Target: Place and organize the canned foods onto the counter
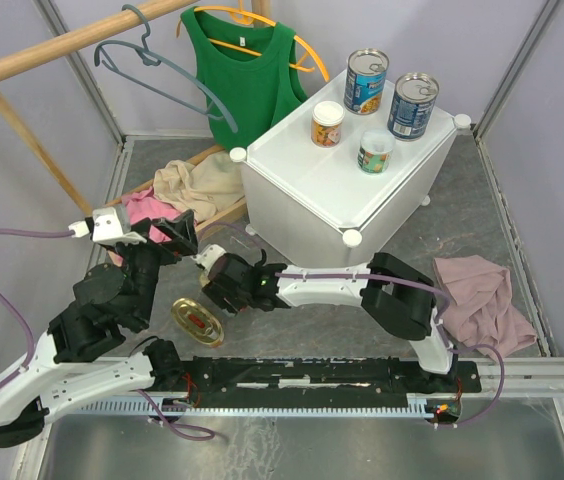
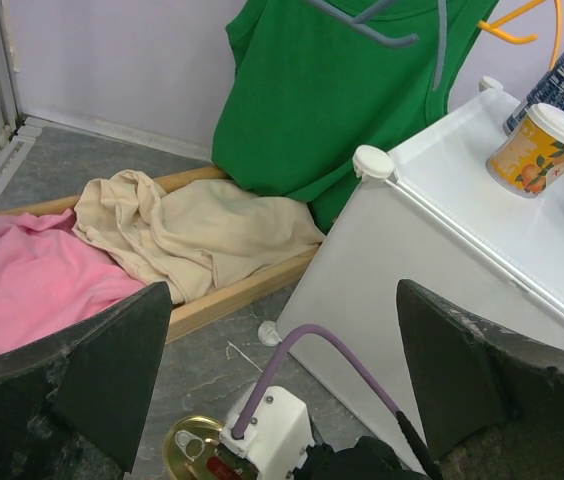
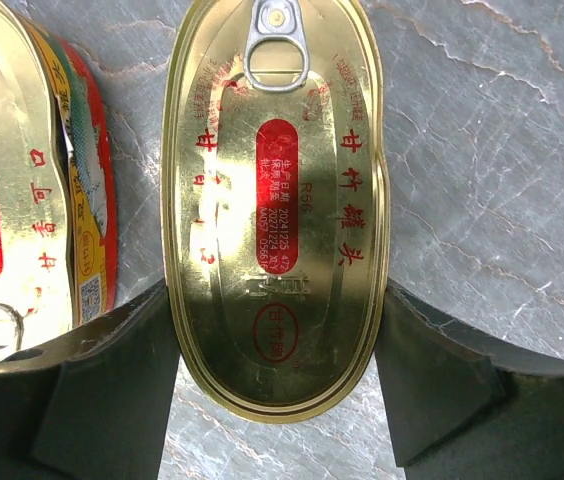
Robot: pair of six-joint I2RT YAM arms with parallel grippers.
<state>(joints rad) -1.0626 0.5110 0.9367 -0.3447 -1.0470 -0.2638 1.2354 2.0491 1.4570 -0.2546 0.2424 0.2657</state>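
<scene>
The white cube table (image 1: 312,178) with round corner knobs stands at the back right of the grey stone-patterned surface (image 1: 522,215), and four cans already sit on its flat top. A green sleeveless top (image 1: 242,75) hangs on an orange hanger (image 1: 307,55) behind it, beside a grey hanger (image 1: 162,65) on a wooden rail (image 1: 72,42). To the table's left lies a wooden tray (image 1: 224,215) holding a beige garment (image 1: 197,185) and a pink one (image 1: 142,210); a mauve cloth (image 1: 477,295) is crumpled on the surface at the right. The left tool (image 1: 177,232) hovers near the tray with its fingers spread wide apart and nothing between them – its own camera looks past them at the tray and the table's corner. The right tool (image 1: 212,280) reaches across to the left, low over the surface, clamped on a gold oval tin (image 3: 274,210): the two fingers press against the tin's long sides, pull-tab end pointing away. On the table, two tall blue-labelled cans (image 1: 366,80) (image 1: 413,104) stand at the far edge, with two small white-lidded cans (image 1: 327,123) (image 1: 375,150) just in front of them. A second oval tin (image 3: 22,190) lies just beside the gripped one – tilted, its red label showing along the edge.
</scene>
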